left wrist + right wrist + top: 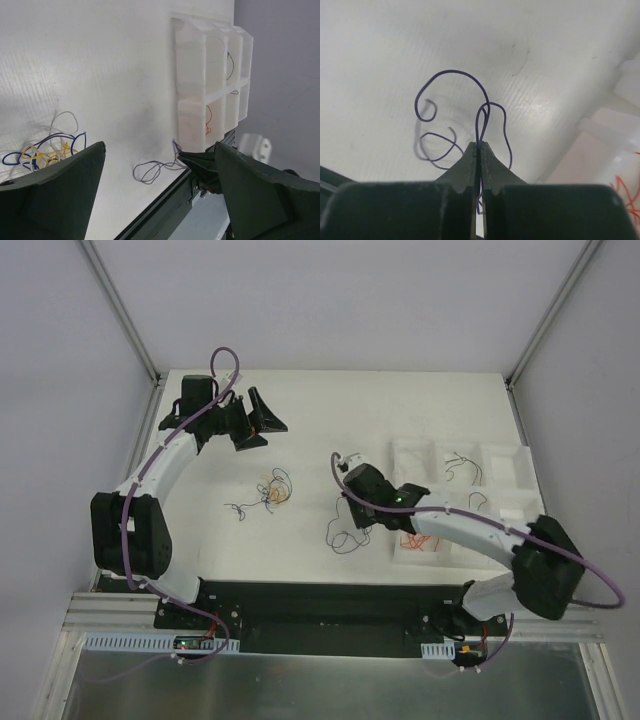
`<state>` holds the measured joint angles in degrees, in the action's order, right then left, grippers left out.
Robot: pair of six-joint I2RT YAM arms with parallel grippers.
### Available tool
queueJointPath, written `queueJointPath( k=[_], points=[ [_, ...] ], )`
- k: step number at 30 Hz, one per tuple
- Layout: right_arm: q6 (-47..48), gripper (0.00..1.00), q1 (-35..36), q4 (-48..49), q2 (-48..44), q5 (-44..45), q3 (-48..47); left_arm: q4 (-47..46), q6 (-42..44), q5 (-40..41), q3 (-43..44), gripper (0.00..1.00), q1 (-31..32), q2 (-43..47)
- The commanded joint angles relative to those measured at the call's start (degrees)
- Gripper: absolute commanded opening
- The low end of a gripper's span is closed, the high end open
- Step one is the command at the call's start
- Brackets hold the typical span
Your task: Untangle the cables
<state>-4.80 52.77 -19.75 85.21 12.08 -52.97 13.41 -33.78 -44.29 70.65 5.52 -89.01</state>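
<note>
Right gripper [478, 146]: black fingers pressed flat together, with a thin dark-purple wire [451, 72] pinched between the tips. Above the pinch the wire curls over in an open arc and ends in a small hook. A second loop sits lower left, throwing a shadow on the white table [400, 410]. In the top view this gripper is low over the table, just left of the white compartmented plastic tray [505, 462]. The rest of the wire trails in loose loops toward the near edge. Left gripper [255, 425]: jaws spread wide with nothing between them, held at the far left of the table, well apart from every wire. A small tangle of blue, yellow, orange and white wires [272, 490] lies on the table between the two grippers, touched by neither. Bare table shows between the tangle and the pinched wire. In the tray there is a black wire [462, 466] in a far compartment and orange-red wires [418, 541] in the near-left compartment, partly hidden under the right arm.
</note>
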Motion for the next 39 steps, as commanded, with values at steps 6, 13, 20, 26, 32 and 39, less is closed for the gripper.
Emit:
queueJointPath(
  k=[6,13,20,26,32,39],
  points=[
    [0.1,0.01,-1.8,-9.9,-33.0,17.5,2.8,-3.4,-1.7,-3.3,-0.7,0.89,-0.3,-0.2],
    [-10.3,0.01,-17.1,-23.3,-44.0,32.1,3.4,-4.4,-2.6,-4.0,-1.1,0.89,-0.2,0.2],
    [-12.4,0.01,-41.8,-25.2,-39.8,16.3,7.8,-4.7,-2.8,-4.3,-1.4,0.89,-0.1,0.2],
    [-13.0,0.01,-44.4,-20.2,-35.9,12.3,14.0,-4.7,-2.9,-4.6,-1.3,0.89,-0.1,-0.2],
    [-10.3,0.14,-46.9,-14.2,-30.6,5.2,16.9,-4.8,-3.0,-4.7,-1.3,0.89,-0.1,-0.5],
    [-6.0,0.53,-47.0,-15.1,-33.9,6.2,14.6,-4.8,-3.2,-4.8,-1.5,0.89,-0.1,-0.6]
  ],
)
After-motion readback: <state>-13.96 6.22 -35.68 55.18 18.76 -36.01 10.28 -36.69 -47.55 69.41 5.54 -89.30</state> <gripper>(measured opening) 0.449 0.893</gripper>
